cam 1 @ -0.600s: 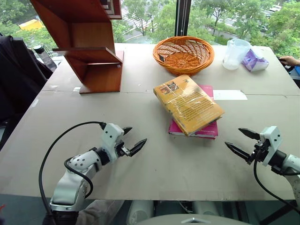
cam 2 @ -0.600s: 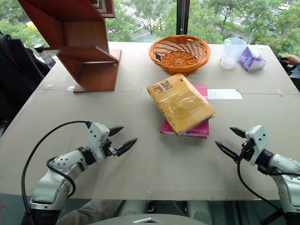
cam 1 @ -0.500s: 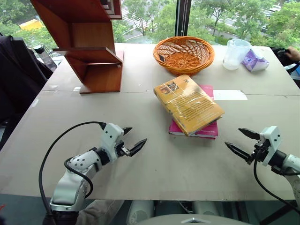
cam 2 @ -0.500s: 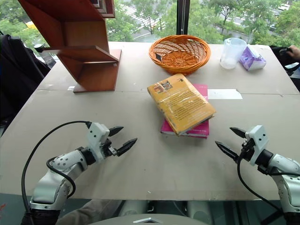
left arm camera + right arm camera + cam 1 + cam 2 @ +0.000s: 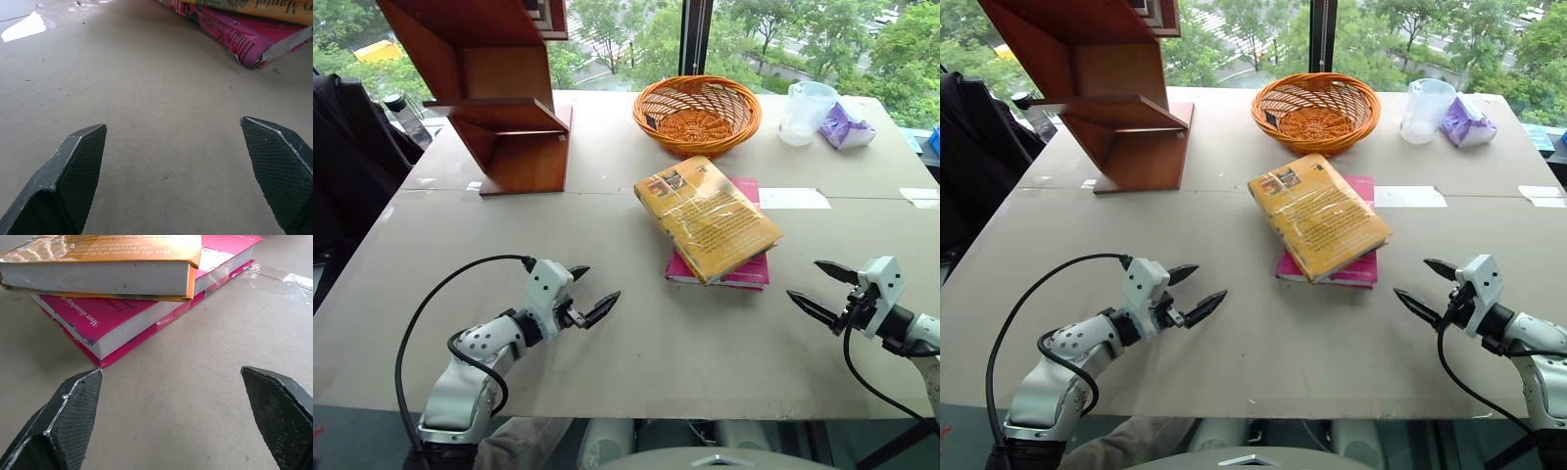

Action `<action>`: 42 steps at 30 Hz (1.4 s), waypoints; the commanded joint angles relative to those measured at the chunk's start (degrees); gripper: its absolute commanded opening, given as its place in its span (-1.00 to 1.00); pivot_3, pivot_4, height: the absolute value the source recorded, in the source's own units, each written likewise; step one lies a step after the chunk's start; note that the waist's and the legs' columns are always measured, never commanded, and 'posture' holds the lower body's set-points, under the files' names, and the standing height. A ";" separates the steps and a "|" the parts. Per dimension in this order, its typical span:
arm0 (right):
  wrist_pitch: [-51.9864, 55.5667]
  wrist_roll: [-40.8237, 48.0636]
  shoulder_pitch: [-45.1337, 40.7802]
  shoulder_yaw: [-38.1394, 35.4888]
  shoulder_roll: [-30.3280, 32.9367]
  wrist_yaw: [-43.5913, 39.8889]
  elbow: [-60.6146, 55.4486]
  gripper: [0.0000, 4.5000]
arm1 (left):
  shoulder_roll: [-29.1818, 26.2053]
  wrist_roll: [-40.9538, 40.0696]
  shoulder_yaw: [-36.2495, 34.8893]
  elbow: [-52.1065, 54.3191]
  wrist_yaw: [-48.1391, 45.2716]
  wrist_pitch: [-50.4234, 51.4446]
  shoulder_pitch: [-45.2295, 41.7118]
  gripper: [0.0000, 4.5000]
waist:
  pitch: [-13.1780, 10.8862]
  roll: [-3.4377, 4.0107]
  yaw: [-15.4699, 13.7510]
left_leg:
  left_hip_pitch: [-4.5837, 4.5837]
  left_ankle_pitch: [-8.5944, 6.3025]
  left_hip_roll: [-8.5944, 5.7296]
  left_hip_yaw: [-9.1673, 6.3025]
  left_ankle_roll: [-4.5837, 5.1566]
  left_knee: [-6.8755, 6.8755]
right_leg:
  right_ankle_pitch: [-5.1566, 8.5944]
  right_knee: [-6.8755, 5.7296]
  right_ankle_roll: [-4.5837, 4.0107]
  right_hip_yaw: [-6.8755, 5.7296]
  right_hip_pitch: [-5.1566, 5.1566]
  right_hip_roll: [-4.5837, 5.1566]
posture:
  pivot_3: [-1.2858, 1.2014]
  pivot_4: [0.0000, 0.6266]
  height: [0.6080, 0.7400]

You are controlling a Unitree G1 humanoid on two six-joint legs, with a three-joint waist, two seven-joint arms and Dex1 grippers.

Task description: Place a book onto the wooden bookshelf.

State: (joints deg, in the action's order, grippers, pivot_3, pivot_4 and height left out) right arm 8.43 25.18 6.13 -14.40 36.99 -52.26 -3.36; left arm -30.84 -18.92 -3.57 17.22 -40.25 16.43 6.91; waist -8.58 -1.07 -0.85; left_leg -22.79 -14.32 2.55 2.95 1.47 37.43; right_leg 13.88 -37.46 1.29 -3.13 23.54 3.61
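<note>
**A:** Book (image 5: 707, 217) location, anyone? Looking for the thick yellow-orange one in plastic wrap.

**B:** Middle of the worktop (image 5: 607, 362), lying flat and skewed on top of a thinner pink book (image 5: 744, 270). The pink one pokes out underneath on the near and right sides. Nothing is touching either of them.

**A:** And the wooden bookshelf (image 5: 499, 88)?

**B:** Far left corner of the worktop, well apart from the book stack. An orange wicker basket (image 5: 696, 114) sits behind the books, and farther right there's a clear plastic jug (image 5: 803, 112) with a purple bag (image 5: 846, 127) just beside it.

**A:** What about the arms?

**B:** Left gripper (image 5: 591, 294) hangs over the near left part of the worktop, fingers spread wide, holding nothing. Right gripper (image 5: 820, 290) is near the right edge, fingers spread too, also empty. Both point roughly inward toward the books, each with bare worktop between it and the stack.
</note>
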 commanded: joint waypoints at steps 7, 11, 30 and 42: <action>-1.40 -0.33 -2.88 -1.43 0.96 -0.14 2.03 0.99 | -0.63 1.24 -0.24 -0.74 -0.88 -3.18 -1.54 1.00 | 0.00 0.00 0.00 | 0.00 0.00 -0.05 0.01 0.00 0.00 | -0.01 -0.01 0.00 0.00 0.00 0.00 | 0.03 -0.52 1.00; 1.01 -1.74 -7.96 -1.03 1.08 3.30 4.80 0.99 | -3.43 0.01 -1.37 -1.61 -4.73 -3.90 -3.01 1.00 | 0.00 0.00 0.11 | 0.03 0.00 -0.08 0.01 0.00 0.02 | -0.02 -0.08 0.00 0.01 0.00 0.00 | 0.03 -0.52 1.00; -3.23 -16.24 -53.71 13.61 -7.01 5.21 47.45 -0.97 | -16.32 -17.16 -11.45 -1.70 -21.90 5.76 -14.63 1.00 | -0.56 0.04 1.13 | -0.17 0.01 -0.15 0.14 -0.01 0.02 | -0.13 -0.09 0.07 0.13 0.19 0.02 | 0.03 -0.52 1.00; -1.51 -17.06 -54.38 18.69 -13.13 -3.97 42.39 -0.97 | -16.46 -17.15 -11.31 -0.81 -21.44 7.04 -14.19 1.00 | -0.71 0.11 1.76 | -0.08 0.02 -0.07 0.12 -0.02 0.02 | -0.14 -0.36 0.06 0.15 0.22 0.01 | 0.03 -0.52 1.00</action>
State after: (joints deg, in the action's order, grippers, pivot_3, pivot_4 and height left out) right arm 6.50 7.80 -48.18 3.93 24.00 -54.86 42.79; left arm -46.57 -35.11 -13.27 14.70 -61.53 23.45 -7.18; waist -9.29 -0.95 0.91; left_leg -22.87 -14.30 2.52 3.08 1.45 37.45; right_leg 13.74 -37.82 1.35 -2.98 23.77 3.62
